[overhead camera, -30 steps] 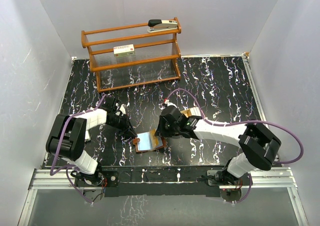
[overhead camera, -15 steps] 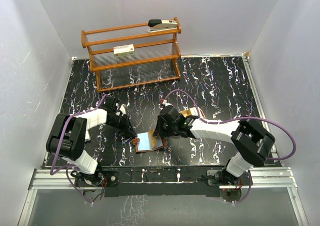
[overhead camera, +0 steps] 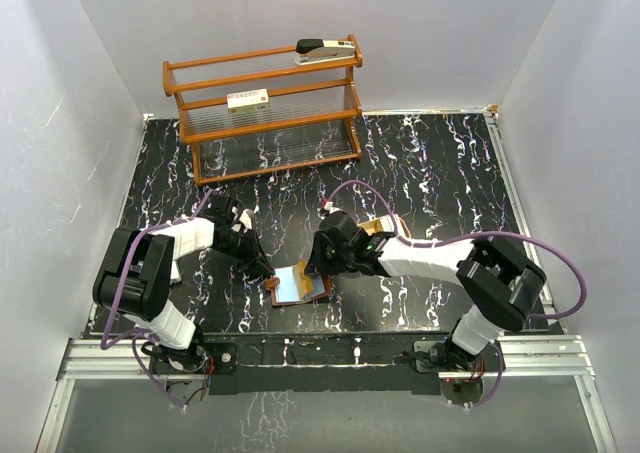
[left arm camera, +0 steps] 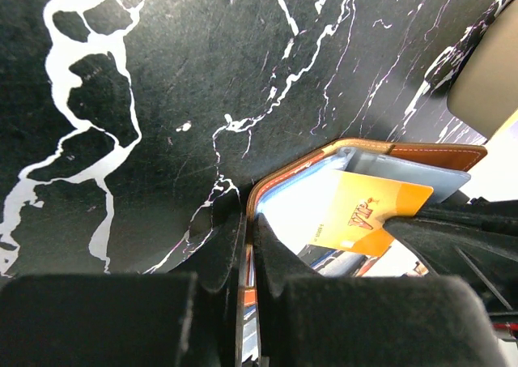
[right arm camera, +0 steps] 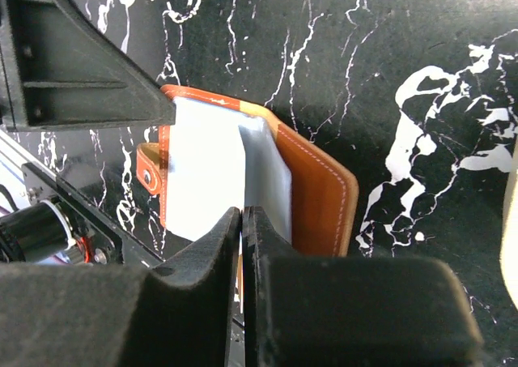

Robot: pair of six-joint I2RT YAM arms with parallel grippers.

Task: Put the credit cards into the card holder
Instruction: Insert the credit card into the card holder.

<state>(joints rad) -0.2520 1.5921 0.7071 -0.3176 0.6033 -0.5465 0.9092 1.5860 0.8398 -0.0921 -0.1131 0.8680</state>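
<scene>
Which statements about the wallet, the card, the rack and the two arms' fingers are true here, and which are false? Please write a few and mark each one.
1. The wallet lies open on the table. True.
2. The stapler lies on the table beside the wallet. False: it lies on top of the rack.
3. The left fingers are shut on the wallet's edge. True.
4. The right fingers stand wide open. False: they are shut on a yellow card.
5. A white box sits inside the rack. True.
</scene>
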